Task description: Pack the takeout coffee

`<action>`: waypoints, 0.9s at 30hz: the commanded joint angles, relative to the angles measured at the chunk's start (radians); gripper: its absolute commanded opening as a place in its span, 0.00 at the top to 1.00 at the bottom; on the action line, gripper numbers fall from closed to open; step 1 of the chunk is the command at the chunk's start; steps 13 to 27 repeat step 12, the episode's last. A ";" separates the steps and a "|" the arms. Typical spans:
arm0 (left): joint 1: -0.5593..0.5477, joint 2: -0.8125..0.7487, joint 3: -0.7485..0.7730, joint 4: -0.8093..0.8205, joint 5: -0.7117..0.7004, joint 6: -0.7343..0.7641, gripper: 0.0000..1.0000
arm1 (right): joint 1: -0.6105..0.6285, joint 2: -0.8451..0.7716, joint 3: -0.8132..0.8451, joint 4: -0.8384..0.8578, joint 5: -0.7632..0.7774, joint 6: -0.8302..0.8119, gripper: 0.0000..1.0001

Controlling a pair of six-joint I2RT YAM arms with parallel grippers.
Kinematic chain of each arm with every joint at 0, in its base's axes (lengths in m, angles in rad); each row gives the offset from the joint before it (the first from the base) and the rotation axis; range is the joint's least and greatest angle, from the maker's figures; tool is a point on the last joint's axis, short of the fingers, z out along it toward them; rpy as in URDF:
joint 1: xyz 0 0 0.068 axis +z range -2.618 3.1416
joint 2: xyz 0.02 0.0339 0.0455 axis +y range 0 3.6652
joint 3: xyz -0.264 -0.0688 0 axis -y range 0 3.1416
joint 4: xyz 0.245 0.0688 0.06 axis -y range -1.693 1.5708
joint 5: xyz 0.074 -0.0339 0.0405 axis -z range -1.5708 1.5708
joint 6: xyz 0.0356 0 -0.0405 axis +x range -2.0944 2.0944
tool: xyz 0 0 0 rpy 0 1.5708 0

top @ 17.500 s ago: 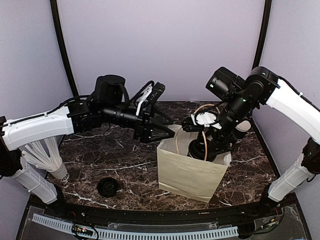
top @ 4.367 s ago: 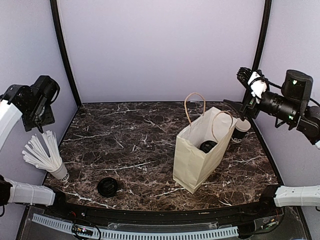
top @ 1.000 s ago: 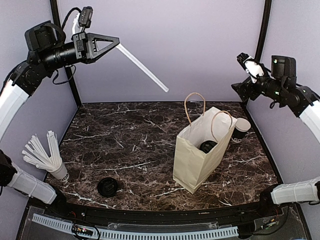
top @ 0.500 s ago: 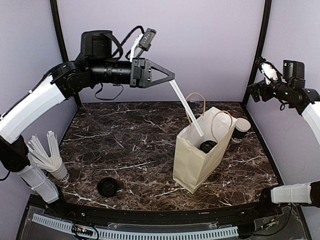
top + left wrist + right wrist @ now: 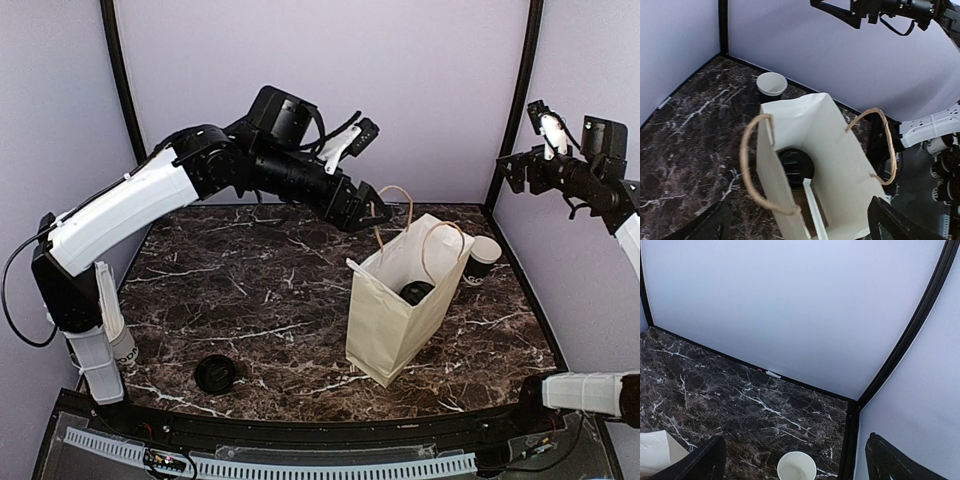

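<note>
Lidded coffee (image 5: 795, 167) sits in paper bag (image 5: 385, 325).
L gripper (image 5: 377, 208) spread wide above bag, straw (image 5: 813, 207) inside; R gripper (image 5: 512, 172) spread, raised far right.

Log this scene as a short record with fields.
bag: upright on table, mouth open
coffee: lidded, at bottom of bag
straw: in bag beside coffee, tip at the rim
open cup: on table beyond bag
loose lid: on table, front left
left hand: open, empty, above bag
right hand: open, empty, raised at right
</note>
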 commanded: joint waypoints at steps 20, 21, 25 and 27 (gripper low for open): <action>0.217 -0.706 -0.724 0.226 -0.727 0.198 0.01 | -0.120 -0.184 -0.186 0.162 0.017 0.321 0.01; 0.217 -0.706 -0.724 0.226 -0.727 0.198 0.01 | -0.120 -0.184 -0.186 0.162 0.017 0.321 0.01; 0.217 -0.706 -0.724 0.226 -0.727 0.198 0.01 | -0.120 -0.184 -0.186 0.162 0.017 0.321 0.01; 0.217 -0.706 -0.724 0.226 -0.727 0.198 0.01 | -0.120 -0.184 -0.186 0.162 0.017 0.321 0.01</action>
